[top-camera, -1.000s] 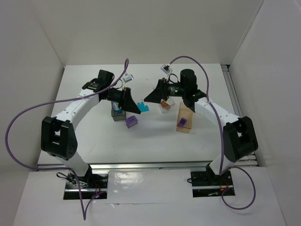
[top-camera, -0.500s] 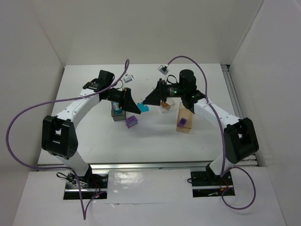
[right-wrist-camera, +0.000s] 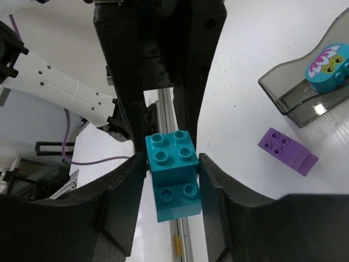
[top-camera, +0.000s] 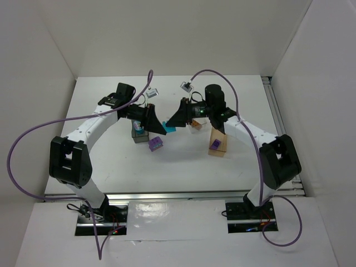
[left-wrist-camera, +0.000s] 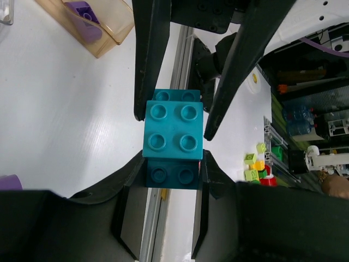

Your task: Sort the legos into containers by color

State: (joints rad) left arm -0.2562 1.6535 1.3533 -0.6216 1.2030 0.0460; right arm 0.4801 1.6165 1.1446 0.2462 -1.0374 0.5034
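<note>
Jaws from both arms meet at one small cyan studded plastic brick [top-camera: 168, 128]. You have it held up off the white desk [top-camera: 183, 167], just to the right of the smoky dark grey plastic box [top-camera: 136, 139].

In the left wrist view, your left end effector [left-wrist-camera: 172, 164] is closed down to the brick's width, with its two dark tips pressed on the shadowed lower half. The right end effector [right-wrist-camera: 172, 161] is set around the brick from the opposite side and is still closing, open wider than the left one. Its fingers [right-wrist-camera: 128, 191] are not yet closed on the brick's flanks. Four raised studs face the left wrist camera, and a lower step with two more studs shows at each end.

The grey box lies on the desk and holds a rounded cyan piece [right-wrist-camera: 327, 68] printed with a flower and a small face. Near that box's front right corner you will find a purple studded brick [top-camera: 155, 144] lying loose on the desk. The right wrist view shows it apart from the box wall.

Farther right of the grey box, past the held brick, stands the clear see-through box [top-camera: 198, 129], partly hidden by the right arm. An orange-brown piece [top-camera: 194, 123] sits in it, too small for you to make out its shape. Farthest right of the grey box, and closer to the arm bases, the tan-brown translucent box [top-camera: 214, 153] contains the second purple brick [top-camera: 217, 146].
</note>
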